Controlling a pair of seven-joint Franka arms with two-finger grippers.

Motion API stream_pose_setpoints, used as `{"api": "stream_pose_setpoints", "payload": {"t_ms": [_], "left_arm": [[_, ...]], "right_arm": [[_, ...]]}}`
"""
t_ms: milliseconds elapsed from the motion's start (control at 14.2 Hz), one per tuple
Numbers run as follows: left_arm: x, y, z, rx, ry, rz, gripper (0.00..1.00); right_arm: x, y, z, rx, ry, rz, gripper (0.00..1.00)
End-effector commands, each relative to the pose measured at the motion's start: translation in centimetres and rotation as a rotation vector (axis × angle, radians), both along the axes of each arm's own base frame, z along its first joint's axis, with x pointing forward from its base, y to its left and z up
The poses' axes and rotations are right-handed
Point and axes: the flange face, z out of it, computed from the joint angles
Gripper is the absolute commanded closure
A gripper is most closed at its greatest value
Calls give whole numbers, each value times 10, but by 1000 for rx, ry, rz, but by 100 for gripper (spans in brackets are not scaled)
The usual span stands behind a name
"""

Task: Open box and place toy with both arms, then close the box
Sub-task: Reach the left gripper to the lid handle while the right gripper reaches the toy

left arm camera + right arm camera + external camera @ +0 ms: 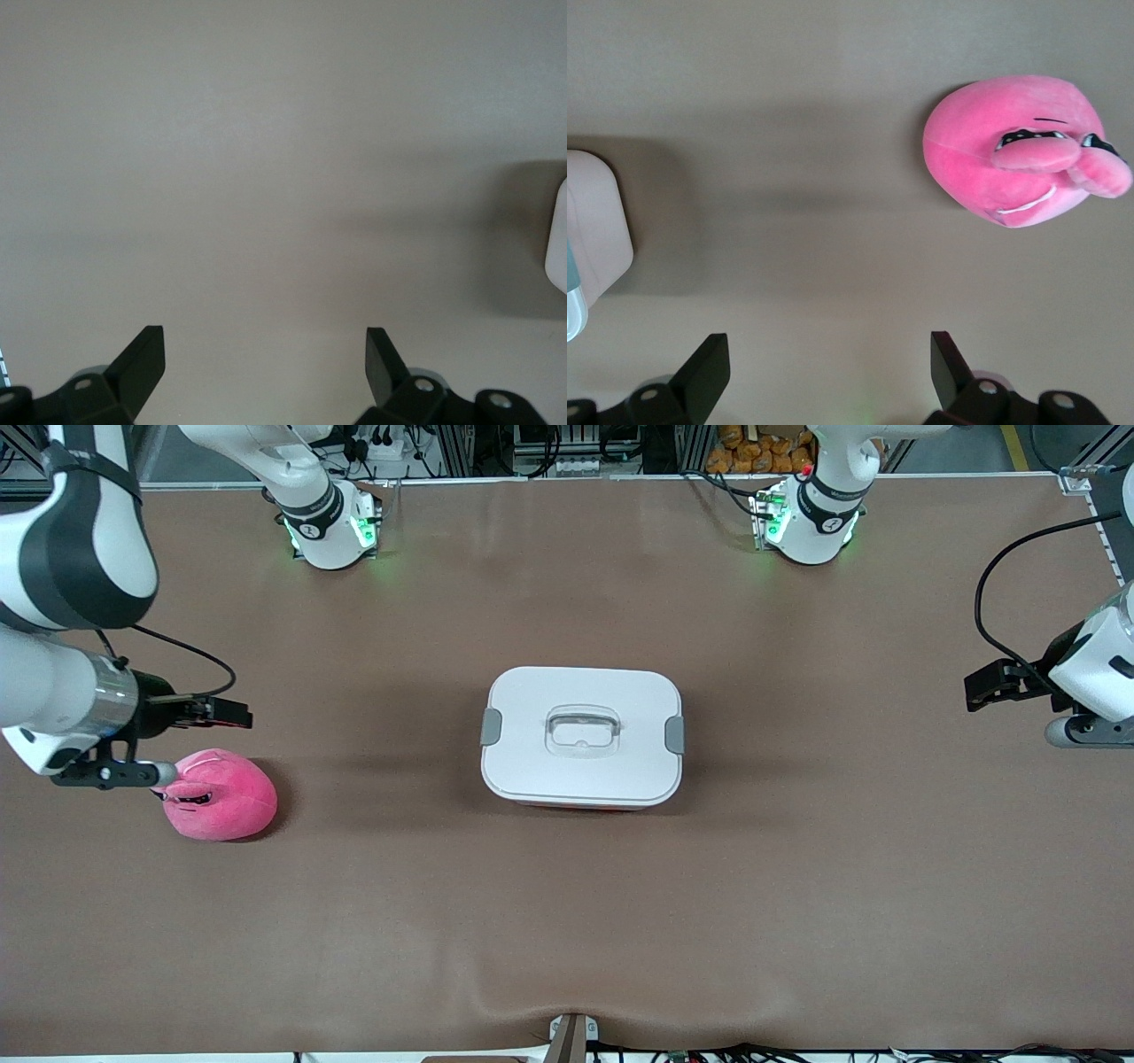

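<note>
The box (582, 737) stands at the middle of the table, its white lid on, a grey clip (491, 726) at each short end and a clear handle (582, 731) on top. The hot-pink toy (217, 794) lies at the right arm's end of the table. My right gripper (221, 712) hovers open and empty over the table beside the toy; in the right wrist view the toy (1019, 150) lies off to one side of my gripper (830, 354). My left gripper (982, 689) hovers open and empty over bare table toward the left arm's end (266, 350). The box's edge (558, 235) shows in the left wrist view.
Both arm bases (332, 522) (811, 522) stand along the table's edge farthest from the front camera. A black cable (997, 576) loops above the left gripper. A small mount (571, 1036) sits at the table's edge nearest the front camera. The box's corner (594, 235) shows in the right wrist view.
</note>
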Motion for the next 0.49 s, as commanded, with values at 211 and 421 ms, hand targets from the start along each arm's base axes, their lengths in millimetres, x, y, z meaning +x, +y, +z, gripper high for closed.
{"api": "stream_pose_setpoints", "payload": {"t_ms": [211, 421], "left_arm": [[12, -21, -4, -77, -33, 165, 0], [13, -33, -10, -134, -14, 372, 0]], "right_arm": [[19, -11, -22, 38, 5, -36, 0], [17, -7, -38, 44, 25, -5, 0]]}}
